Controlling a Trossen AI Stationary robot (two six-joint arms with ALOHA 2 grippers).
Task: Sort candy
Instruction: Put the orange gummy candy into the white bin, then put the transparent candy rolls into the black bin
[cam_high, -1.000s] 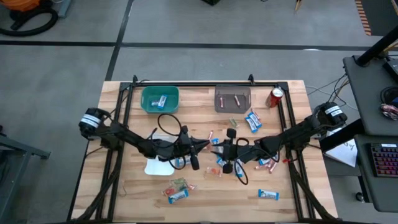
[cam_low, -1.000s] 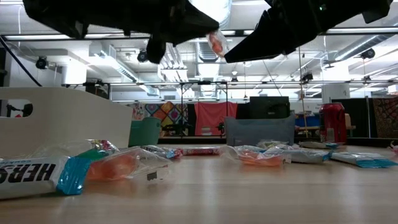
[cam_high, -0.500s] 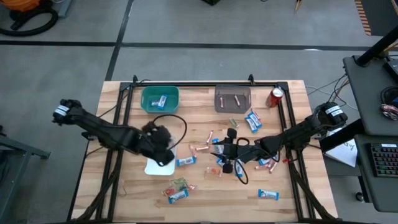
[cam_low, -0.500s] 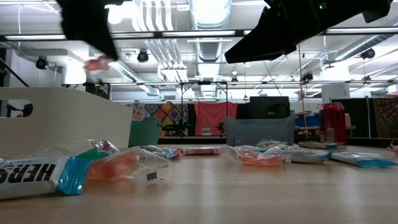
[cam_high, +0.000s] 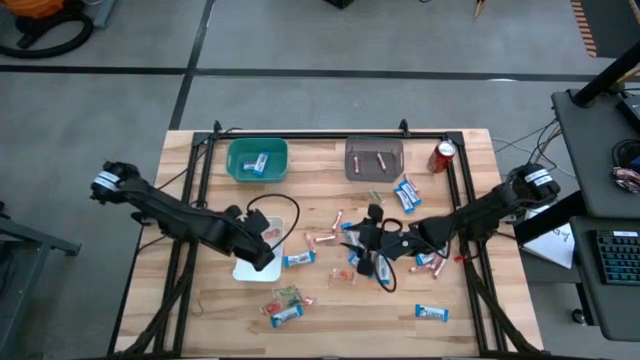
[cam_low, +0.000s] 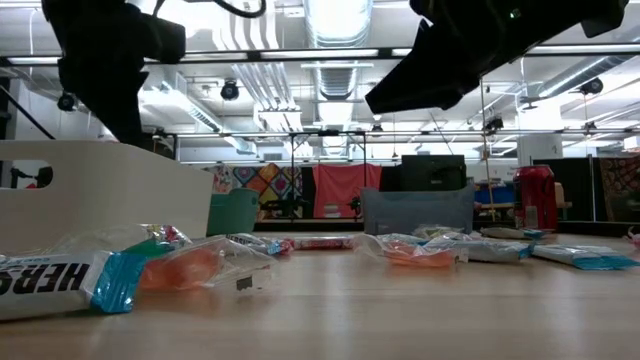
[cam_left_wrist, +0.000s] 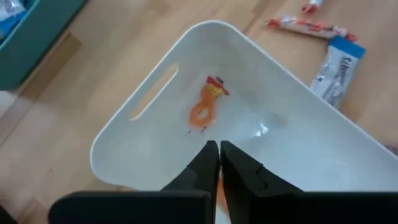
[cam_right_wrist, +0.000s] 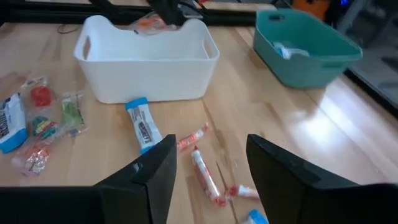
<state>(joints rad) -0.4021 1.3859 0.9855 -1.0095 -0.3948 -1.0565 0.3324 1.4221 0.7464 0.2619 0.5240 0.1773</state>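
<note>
L gripper (cam_left_wrist: 219, 149) pinched shut on orange candy (cam_right_wrist: 147, 23), poised over white bin (cam_left_wrist: 149, 134) nr table's left-front, likely to drop it. R gripper (cam_right_wrist: 208, 163) jaws wide, empty, mid-table facing pink sticks (cam_right_wrist: 205, 174), prob next pick.

Hidden in the high view: most of the white bin (cam_high: 243, 268), covered by the left arm, and whatever lies under the right gripper (cam_high: 358, 243). Cut off in the low view: both arms by the upper edge, and the blue-and-white bar (cam_low: 60, 283) by the left edge, its lettering incomplete. Too small to tell in the high view: the contents of the grey bin (cam_high: 374, 158) beyond two pinkish sticks.
</note>
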